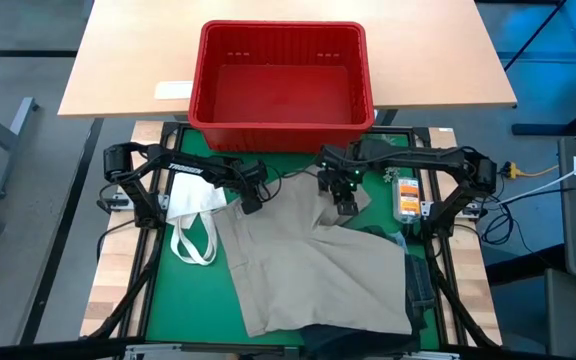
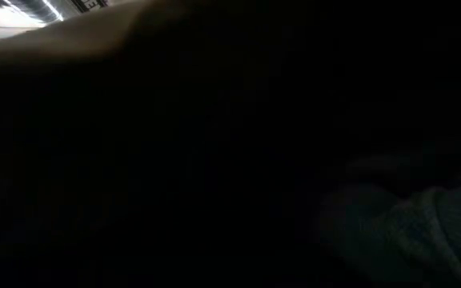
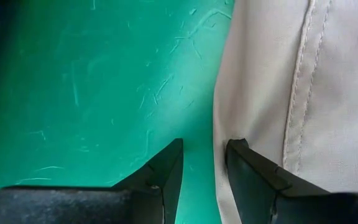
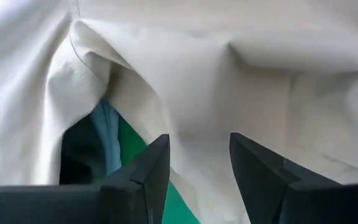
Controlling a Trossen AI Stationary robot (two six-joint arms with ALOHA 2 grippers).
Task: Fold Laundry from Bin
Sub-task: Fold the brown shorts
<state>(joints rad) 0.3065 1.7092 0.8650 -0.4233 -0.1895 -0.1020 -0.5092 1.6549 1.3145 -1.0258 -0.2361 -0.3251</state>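
High view: khaki garment (image 1: 308, 265) lies spread on the green mat (image 1: 183, 285) below the empty red bin (image 1: 281, 75). Left gripper (image 3: 202, 163) stands parted at the cloth's edge, gripping nothing; right gripper (image 4: 199, 163) hangs parted over bunched khaki folds, holding nothing.

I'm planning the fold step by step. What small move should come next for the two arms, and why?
Probably close both on the khaki garment edge. The left end effector stands open at the cloth's seamed border on the green mat; the right end effector stands open over a raised fold. Neither grips yet, and the red bin is empty.
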